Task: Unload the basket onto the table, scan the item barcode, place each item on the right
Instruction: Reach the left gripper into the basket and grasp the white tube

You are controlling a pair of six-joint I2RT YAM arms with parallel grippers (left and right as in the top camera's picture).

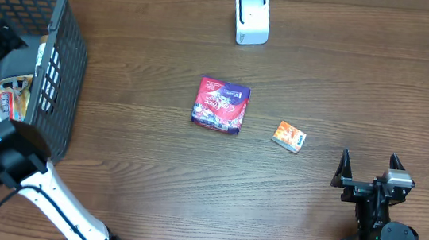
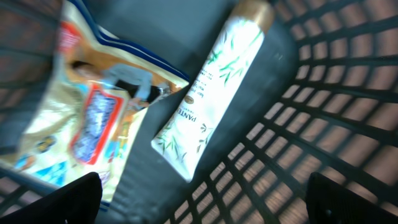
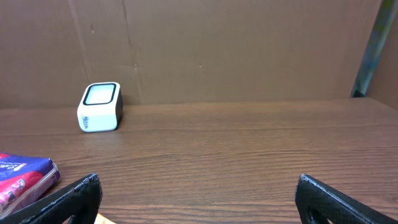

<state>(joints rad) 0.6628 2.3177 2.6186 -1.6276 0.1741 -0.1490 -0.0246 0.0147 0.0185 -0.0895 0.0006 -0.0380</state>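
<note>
In grey mesh basket [image 1: 71,81]: smooth white tube [image 2: 211,93] w/ gold cap, leaf print, "PANTE…", beside crinkly foil pouch [image 2: 81,118]. L gripper [image 2: 205,205] above it, jaws wide apart; R gripper [image 3: 199,202] also apart, facing boxy white scanner [image 3: 99,107].

white tube [image 2: 211,93], lettering "PANTE", remaining letters blurred

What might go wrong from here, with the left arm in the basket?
The open left tool hangs over a tube and a snack packet lying side by side; it may catch both.
The basket wall stands close beside the tube, so a finger might snag the mesh.
The smooth tube may slip before reaching the scanner.
</note>
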